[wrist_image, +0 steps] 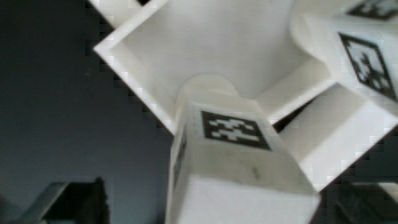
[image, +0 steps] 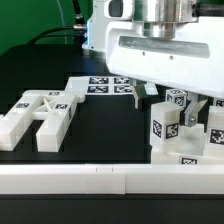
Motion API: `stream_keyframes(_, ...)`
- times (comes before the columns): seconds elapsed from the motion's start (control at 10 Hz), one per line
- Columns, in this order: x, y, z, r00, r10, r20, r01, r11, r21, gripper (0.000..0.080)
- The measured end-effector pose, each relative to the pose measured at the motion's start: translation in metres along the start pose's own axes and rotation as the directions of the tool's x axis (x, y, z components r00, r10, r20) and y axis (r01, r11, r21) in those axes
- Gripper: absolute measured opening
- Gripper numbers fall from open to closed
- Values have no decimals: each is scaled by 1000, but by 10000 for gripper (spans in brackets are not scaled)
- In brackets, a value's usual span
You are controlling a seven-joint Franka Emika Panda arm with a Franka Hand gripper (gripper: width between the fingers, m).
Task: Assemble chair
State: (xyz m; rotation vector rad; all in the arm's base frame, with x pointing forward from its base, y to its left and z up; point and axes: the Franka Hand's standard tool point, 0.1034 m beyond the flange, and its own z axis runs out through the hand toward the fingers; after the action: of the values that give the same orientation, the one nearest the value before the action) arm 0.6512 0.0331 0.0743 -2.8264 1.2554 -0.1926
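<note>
Exterior view shows the chair (image: 172,135) not yet whole. Its tagged blocks (image: 160,128) stand clustered at the right of the frame, under the arm, and its H-shaped frame (image: 45,115) lies flat on the black desk (image: 105,140) at the left. The marker board (image: 103,85) lies behind, near the middle.

The parts look like rigid, glossy moulded plastic. They are probably light for their bulk and not fragile, but slick, so a grip on a corner or a rounded edge would likely slip or twist. The flat, parallel faces of a bar or of the upright post (wrist_image: 222,178) seem the better hold, taken squarely and near the middle so the piece does not swing.

The pincer (image: 168,105) hangs low over the cluster with its dark fingers (image: 143,96) spread, one to each side of the post. In the wrist view the post, with its square tag (wrist_image: 233,128), rises between them with dark gaps beside it. The pincer therefore appears to pinch nothing, though whether a pad grazes the plastic cannot be told.
</note>
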Motion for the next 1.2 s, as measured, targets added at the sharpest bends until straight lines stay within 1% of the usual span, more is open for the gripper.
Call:
stream_keyframes(0.1, 0, 0, 0, 992, -126, 0, 126, 992, 0, 647)
stream_keyframes(0.2, -1, 0, 0, 980, -199, 1, 199, 980, -1, 647)
stream_keyframes(0.3, -1, 0, 0, 952, -307, 1, 307, 952, -1, 649)
stream_keyframes(0.6, -1, 0, 0, 861, -509, 1, 509, 861, -1, 649)
stream_keyframes(0.8, -1, 0, 0, 763, -647, 0, 647, 763, -10, 649)
stream_keyframes(0.9, -1, -1, 0, 705, -709, 1, 709, 705, -10, 649)
stream_keyframes(1.2, -1, 0, 0, 490, -872, 8, 872, 489, -21, 649)
